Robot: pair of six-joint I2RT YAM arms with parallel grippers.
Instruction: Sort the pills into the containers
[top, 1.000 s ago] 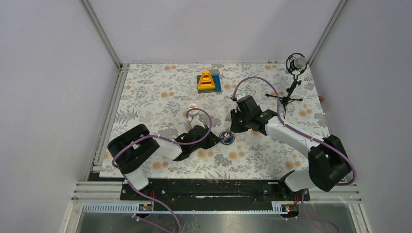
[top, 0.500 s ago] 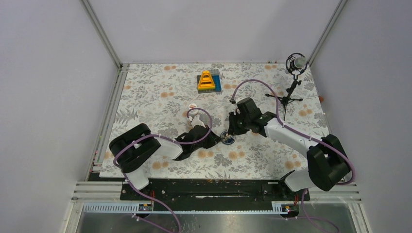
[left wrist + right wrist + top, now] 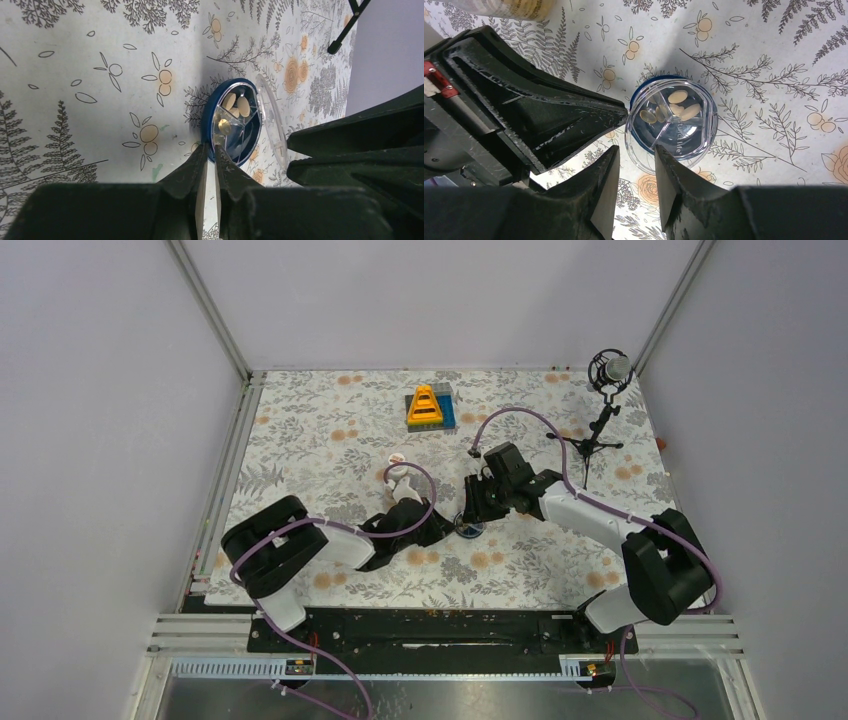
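Right wrist, dark-blue dish [image 3: 647,83], clear lid [image 3: 691,142], pale oval pills [image 3: 679,96]

The place is a robotics lab test cell. Plain pale wall panels [image 3: 100,440] set in aluminium frame posts [image 3: 207,308] box in a table under a floral printed cloth [image 3: 300,440]. A microphone [image 3: 610,370] on a small tripod stands at the far right, and a cabled left arm [image 3: 290,552] and right arm [image 3: 592,516] are bolted to a black base plate [image 3: 440,628].
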